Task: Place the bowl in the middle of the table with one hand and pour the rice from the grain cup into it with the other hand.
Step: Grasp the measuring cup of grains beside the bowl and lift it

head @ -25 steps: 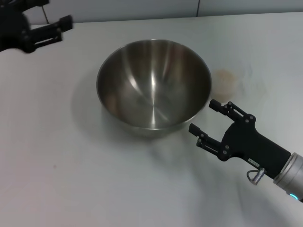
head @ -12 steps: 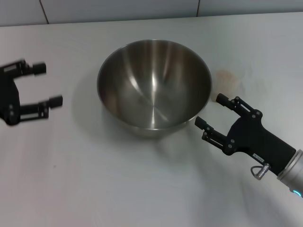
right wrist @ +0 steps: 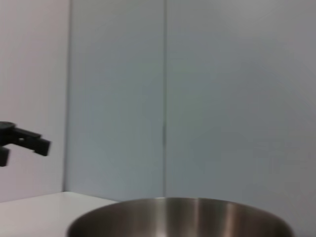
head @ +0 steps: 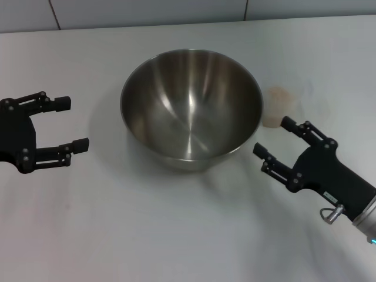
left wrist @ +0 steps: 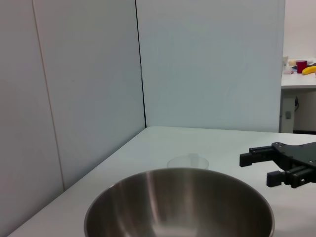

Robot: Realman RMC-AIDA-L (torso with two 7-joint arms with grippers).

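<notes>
The steel bowl [head: 191, 103] stands empty on the white table [head: 176, 223], near its middle; it also shows in the left wrist view [left wrist: 180, 205] and the right wrist view [right wrist: 182, 217]. The clear grain cup [head: 283, 106] with beige rice [head: 278, 97] stands just right of the bowl, and shows behind it in the left wrist view [left wrist: 187, 162]. My left gripper [head: 75, 123] is open and empty, left of the bowl. My right gripper [head: 274, 137] is open and empty, at the bowl's front right, just in front of the cup.
Grey wall panels [head: 147, 12] run along the table's far edge. A distant table with a red cup [left wrist: 301, 65] shows in the left wrist view.
My left gripper has come down from the far left corner to beside the bowl. My right gripper has drifted right and slightly back. The bowl and cup have not moved.
</notes>
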